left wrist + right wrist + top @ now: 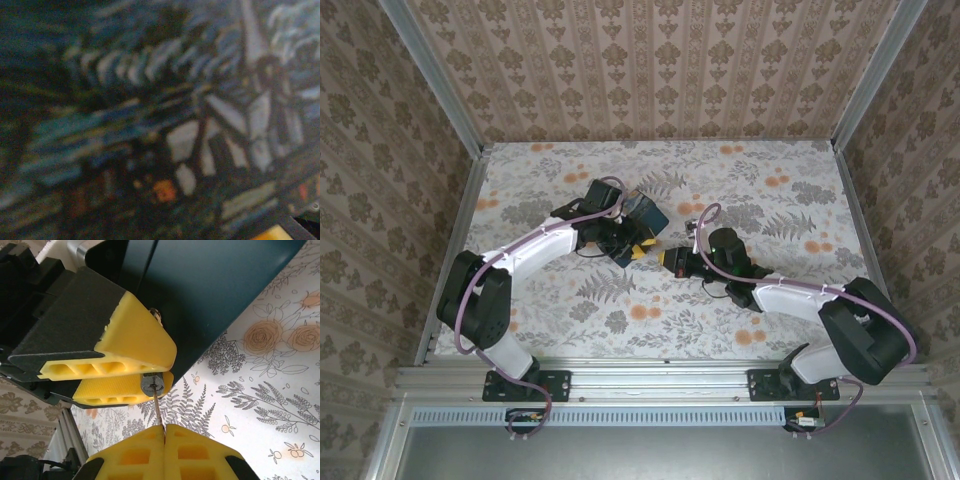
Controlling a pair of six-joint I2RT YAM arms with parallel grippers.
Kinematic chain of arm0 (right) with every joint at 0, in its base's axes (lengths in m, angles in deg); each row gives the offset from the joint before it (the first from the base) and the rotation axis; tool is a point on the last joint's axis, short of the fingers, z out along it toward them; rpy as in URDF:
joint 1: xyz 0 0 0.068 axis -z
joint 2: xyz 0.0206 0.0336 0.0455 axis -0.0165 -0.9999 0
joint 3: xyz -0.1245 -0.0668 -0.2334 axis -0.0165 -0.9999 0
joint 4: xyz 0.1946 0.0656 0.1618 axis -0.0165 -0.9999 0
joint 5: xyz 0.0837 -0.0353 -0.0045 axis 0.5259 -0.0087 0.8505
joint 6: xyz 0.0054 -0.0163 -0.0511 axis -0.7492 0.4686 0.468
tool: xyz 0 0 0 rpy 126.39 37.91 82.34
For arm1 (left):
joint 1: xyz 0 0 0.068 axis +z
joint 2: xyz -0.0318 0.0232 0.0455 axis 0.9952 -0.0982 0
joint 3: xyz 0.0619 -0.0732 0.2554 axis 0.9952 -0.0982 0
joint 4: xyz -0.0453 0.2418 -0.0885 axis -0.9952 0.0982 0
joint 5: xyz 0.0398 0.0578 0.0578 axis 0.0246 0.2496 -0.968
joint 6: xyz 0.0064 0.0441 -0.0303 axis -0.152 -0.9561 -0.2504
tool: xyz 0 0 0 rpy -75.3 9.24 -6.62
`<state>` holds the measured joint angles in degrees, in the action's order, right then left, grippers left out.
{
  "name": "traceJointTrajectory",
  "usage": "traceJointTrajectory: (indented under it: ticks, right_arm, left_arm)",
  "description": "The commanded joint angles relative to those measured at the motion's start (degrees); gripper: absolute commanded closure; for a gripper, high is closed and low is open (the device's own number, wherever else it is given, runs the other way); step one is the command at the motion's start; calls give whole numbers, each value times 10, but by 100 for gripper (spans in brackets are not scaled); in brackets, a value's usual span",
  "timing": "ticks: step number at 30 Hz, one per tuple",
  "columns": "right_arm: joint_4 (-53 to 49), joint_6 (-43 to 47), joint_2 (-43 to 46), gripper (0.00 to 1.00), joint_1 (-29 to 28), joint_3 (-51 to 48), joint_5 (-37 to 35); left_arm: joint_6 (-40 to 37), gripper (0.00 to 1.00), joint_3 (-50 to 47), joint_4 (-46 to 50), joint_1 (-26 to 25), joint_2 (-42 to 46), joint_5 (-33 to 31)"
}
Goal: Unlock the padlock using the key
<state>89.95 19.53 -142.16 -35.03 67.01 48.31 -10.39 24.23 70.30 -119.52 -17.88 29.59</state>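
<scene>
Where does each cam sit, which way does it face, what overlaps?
Top external: above and behind the bases, looking down at the table; both arms, left gripper and right gripper by the box.
Left wrist: close on the box, blurred; yellow corner, maybe its finger.
Right wrist: along its own fingers, shut on the key, toward the padlock between the left gripper's fingers.
Shared: the box, all three.

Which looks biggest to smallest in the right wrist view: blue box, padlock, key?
1. blue box
2. padlock, just its end face showing between the fingers of the left gripper
3. key, just a thin shaft showing; the rest is pinched in the right gripper
</scene>
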Motion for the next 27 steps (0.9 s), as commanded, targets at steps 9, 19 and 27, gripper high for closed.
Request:
traceJointTrajectory:
  ticks: [9, 19, 27]
  right_arm:
    - [21, 22, 11, 100, -9, 15, -13]
    - [76, -3, -25, 100, -25, 16, 2]
    - [103, -2, -29, 100, -25, 17, -13]
  left_arm:
    - [-10, 92, 16, 19, -11, 19, 35]
    - [27, 92, -4, -24, -10, 29, 35]
    - [-22, 93, 19, 20, -18, 23, 52]
